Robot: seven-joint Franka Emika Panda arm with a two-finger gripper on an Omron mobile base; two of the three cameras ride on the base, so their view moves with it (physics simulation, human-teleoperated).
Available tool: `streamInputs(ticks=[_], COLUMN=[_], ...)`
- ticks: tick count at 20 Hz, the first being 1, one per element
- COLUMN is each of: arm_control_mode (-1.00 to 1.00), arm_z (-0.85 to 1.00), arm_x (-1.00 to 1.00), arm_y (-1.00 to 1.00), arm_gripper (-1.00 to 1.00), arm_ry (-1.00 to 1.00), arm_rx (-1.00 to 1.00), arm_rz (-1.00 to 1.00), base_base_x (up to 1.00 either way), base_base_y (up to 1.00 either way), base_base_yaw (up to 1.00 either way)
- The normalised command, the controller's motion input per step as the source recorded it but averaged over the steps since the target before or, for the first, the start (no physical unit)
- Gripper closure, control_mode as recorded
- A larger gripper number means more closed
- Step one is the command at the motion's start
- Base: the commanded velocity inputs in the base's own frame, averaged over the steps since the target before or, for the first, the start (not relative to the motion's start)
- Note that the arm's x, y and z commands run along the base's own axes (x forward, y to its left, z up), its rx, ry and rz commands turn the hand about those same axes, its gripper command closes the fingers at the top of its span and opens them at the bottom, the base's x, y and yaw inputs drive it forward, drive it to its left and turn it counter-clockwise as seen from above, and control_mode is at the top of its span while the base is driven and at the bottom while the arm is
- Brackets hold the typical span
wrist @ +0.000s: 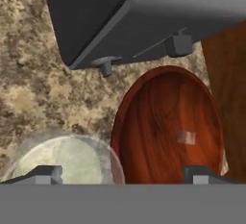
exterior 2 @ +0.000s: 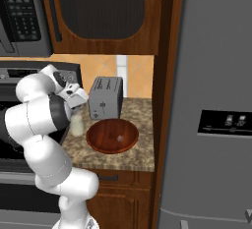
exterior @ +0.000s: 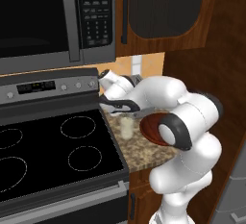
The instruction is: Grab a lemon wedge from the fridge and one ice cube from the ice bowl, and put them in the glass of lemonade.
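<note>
Hand view: fingers [wrist: 45, 174] spread wide, nothing between. Glass [wrist: 67, 158] under one tip, bowl [wrist: 168, 124] rim under other, cube [wrist: 186, 137] ahead of that tip, near bowl centre. Toaster [wrist: 144, 16] beyond both tips. Wedge not made out; glass content pale, surface unclear. Risk, judged: descent toward cube could clip bowl rim or knock glass, since glass stands just beside bowl; small glossy cube may slip from pinch. Cube roughly square, no clear long axis. Glass upright, mouth toward hand.
</note>
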Motion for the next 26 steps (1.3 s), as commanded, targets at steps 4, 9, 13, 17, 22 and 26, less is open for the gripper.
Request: streamInputs(ticks=[4,9,13,17,22,26], arm_control_mode=[-1.0,-1.0,-1.0,-1.0,-1.0,-1.0], arm_z=[-0.12,-0.04,0.05,0.41,0.02,0.19], arm_x=[0.09,-0.04,-0.23,-0.9,-1.0,-0.97], arm_y=[0.13,0.01,0.0,-0.26,-0.17,-0.14], arm_gripper=[-1.0,-1.0,-1.0,-1.0,-1.0,-1.0], arm_ry=[0.01,0.02,0.0,-0.2,-0.43,-0.46], arm_rx=[0.09,0.1,0.14,0.16,0.05,0.0], arm_rz=[-0.09,-0.07,-0.07,-0.02,0.0,0.03], base_base_x=[0.0,0.0,0.0,0.0,0.0,0.0], base_base_y=[0.0,0.0,0.0,0.0,0.0,0.0], base_base_yaw=[0.0,0.0,0.0,0.0,0.0,0.0])
